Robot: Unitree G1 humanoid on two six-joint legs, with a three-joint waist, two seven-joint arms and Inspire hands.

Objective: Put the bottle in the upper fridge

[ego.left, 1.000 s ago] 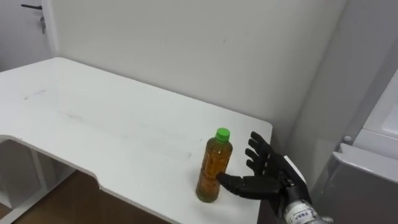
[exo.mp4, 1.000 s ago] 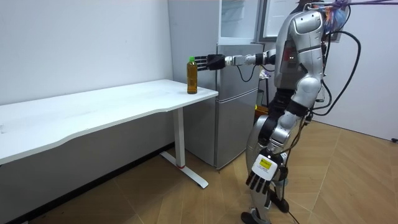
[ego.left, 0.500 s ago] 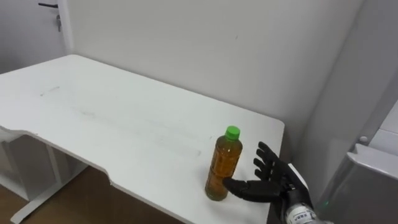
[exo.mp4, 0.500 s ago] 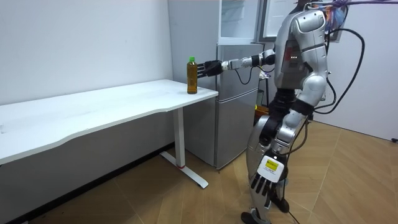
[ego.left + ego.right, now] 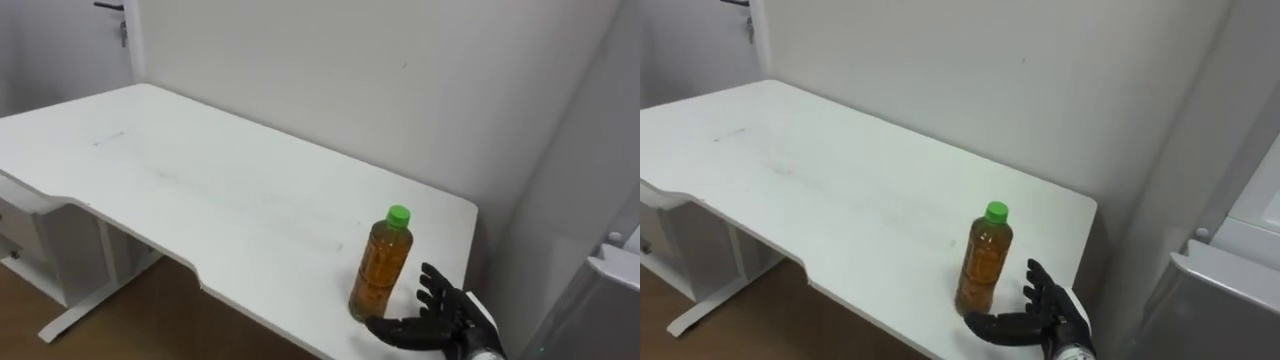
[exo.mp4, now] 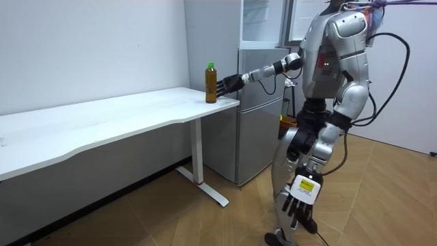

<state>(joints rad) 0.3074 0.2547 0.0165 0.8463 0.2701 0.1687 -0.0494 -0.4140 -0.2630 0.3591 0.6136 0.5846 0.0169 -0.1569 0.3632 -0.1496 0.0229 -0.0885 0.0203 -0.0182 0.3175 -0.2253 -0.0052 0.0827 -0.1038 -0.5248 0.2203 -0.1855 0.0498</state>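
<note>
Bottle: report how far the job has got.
Done: nothing certain, though the upper fridge looks open in the room view. In hand: the right hand is open, fingers spread, close beside the base of the bottle, not curled round it; the bottle stands upright near a corner of the table. The left hand hangs open by the leg. Left: grasp, lift, carry to the fridge, set inside.

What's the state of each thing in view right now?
bottle: upright, capped, near table corner, not gripped.
right hand: open, spread beside bottle's base.
left hand: open, hanging by the leg.
upper fridge: door open.
lower fridge door: shut.
</note>
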